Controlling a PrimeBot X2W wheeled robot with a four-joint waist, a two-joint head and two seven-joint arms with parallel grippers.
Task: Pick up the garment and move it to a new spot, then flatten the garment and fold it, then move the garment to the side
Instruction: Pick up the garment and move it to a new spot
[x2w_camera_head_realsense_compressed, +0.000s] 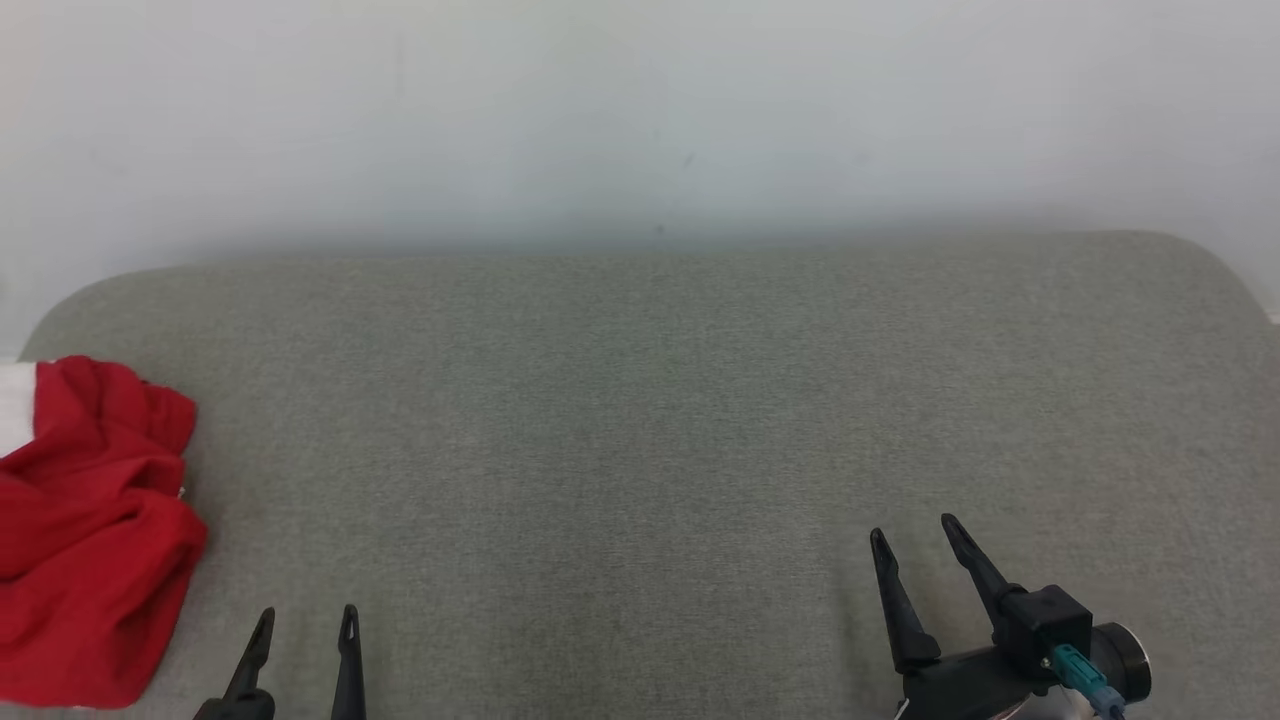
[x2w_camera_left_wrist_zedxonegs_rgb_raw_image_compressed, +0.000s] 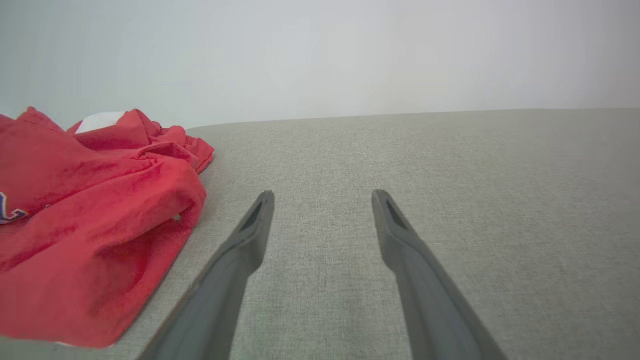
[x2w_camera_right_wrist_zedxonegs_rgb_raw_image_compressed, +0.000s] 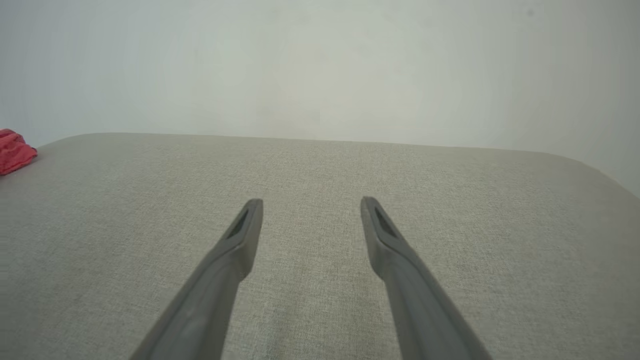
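Note:
A crumpled red garment (x2w_camera_head_realsense_compressed: 90, 520) lies bunched at the far left of the grey fabric surface (x2w_camera_head_realsense_compressed: 640, 420), with a bit of white showing at its upper edge. In the left wrist view the red garment (x2w_camera_left_wrist_zedxonegs_rgb_raw_image_compressed: 85, 220) sits just left of my fingers and carries a scrap of printed lettering. My left gripper (x2w_camera_head_realsense_compressed: 305, 615) stands open at the lower left, a short way right of the garment and holding nothing. My right gripper (x2w_camera_head_realsense_compressed: 912, 530) is open at the lower right, far from the cloth. A sliver of the garment (x2w_camera_right_wrist_zedxonegs_rgb_raw_image_compressed: 15, 150) shows at the right wrist view's left edge.
A plain pale wall (x2w_camera_head_realsense_compressed: 640, 120) rises right behind the surface's far edge. The surface's back corners are rounded. Bare grey fabric stretches between the two grippers and across to the right.

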